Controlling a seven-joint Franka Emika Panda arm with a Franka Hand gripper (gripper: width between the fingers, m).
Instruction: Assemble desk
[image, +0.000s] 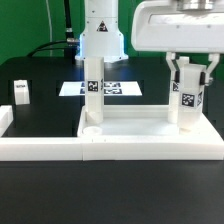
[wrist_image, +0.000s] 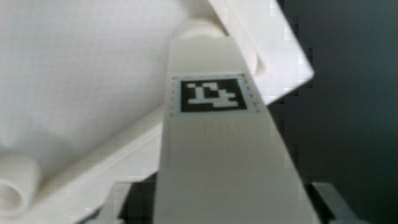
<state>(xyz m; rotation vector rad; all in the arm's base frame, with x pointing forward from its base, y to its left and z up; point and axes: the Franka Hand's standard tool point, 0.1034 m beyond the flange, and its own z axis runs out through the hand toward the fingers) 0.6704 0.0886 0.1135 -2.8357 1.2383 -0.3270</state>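
Marker board (image: 70, 89) on black table (image: 45, 115)

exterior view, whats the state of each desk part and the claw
desk top: flat on the table, rim up
claw: shut on held leg
held leg: upright at a desk top corner
standing leg: upright on the desk top, free of the claw
loose leg: on the table, apart from the desk top
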